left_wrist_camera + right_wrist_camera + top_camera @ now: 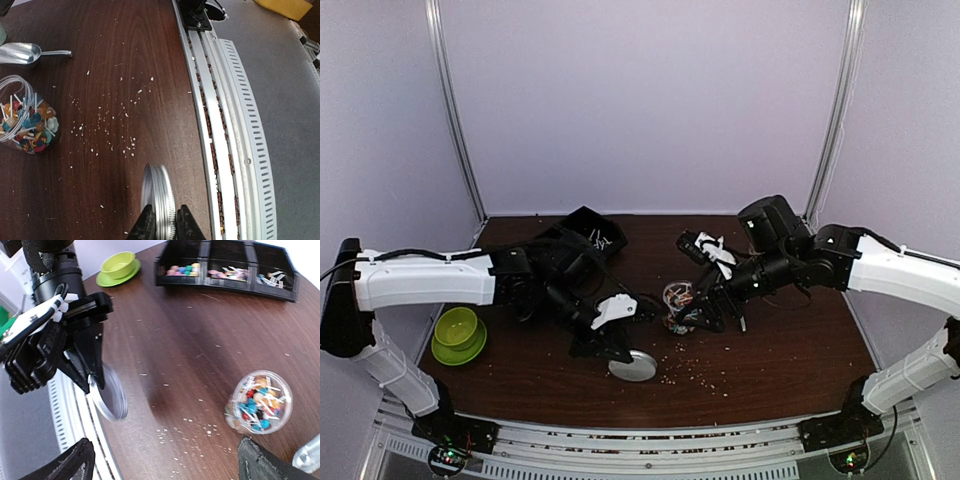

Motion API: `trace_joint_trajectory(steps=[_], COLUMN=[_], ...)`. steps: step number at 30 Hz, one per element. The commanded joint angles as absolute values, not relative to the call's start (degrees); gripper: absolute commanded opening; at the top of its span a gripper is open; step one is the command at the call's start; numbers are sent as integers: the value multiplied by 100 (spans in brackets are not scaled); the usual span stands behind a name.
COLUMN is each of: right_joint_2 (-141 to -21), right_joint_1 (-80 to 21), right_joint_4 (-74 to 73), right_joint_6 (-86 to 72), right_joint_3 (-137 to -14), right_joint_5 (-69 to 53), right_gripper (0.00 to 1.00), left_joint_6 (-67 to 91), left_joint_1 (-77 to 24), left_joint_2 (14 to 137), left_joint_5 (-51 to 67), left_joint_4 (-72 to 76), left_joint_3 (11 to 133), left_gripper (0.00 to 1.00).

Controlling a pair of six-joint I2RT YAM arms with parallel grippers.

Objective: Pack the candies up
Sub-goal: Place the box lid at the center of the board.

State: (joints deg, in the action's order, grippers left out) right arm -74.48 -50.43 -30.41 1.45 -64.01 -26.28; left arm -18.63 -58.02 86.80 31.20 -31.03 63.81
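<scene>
Left wrist view has the left end effector [165, 211] at its bottom edge, both fingers clamped on the rim of one silver lid [158, 182] held on edge. Beyond it, pale crumbs [107, 117] lie scattered over the dark worktop [125, 45]. One clear jar [17, 87] holds candies [30, 125], among them white-stick lollipops. One metal scoop [22, 52] lies near the jar, and only this view shows it clearly.

Right wrist view shows the right end effector [165, 452] with its fingers spread wide, gripping nothing, and the jar just ahead of them. Only here can the one black tray [230, 285] be read. It has three compartments, each with more candies: coloured bits, pink-white wrapped pieces and white-stick pieces. One green bowl [118, 264] sits on one green saucer [107, 280].

Top view alone gives the layout. The tray lies at the far side, the bowl and saucer near left, the jar mid-worktop between both arms, and the lid on its near side.
</scene>
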Motion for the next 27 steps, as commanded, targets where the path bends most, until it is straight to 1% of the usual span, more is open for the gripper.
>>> trace_joint_trajectory(steps=[1, 6, 9, 11, 15, 17, 19, 24, 27], right_joint_2=[-7170, -7163, -7106, -7024, -6920, -6881, -6852, -6911, -7009], right_joint_1=[-4915, -4786, -4778, -4773, -4793, -4824, -4844, -4877, -4896], right_joint_4=[-2968, -2935, -2983, -2986, -2832, -2694, -2544, -2418, -2453], right_joint_6=[-138, -297, -286, -245, -102, -40, -40, -79, -79], right_joint_3=[-6234, -6076, -6029, -5986, -5841, -5729, -5637, -5606, -5635], right_joint_5=[-1735, -1281, -1218, -1314, -1717, -1728, -1664, -1605, -1574], right_gripper=[100, 100, 100, 100, 100, 100, 100, 99, 99], left_joint_6=[-1349, -1151, -1074, -1079, -1004, -965, -900, -817, -832], left_joint_1=[-5514, -5441, -5423, -5415, -5330, -5280, -5248, -5262, -5432], left_joint_2=[9013, 9514, 9821, 9803, 9564, 9452, 9383, 9295, 9266], left_joint_5=[3750, 3781, 3739, 3733, 3542, 3371, 3084, 2150, 1465], left_joint_4=[-3119, -3303, -3391, -3397, -3291, -3307, -3334, -3536, -3635], left_joint_3=[6703, 6954, 7085, 7112, 7014, 6962, 6900, 6760, 6708], left_gripper=[16, 15, 15, 16, 24, 27, 32, 34, 35])
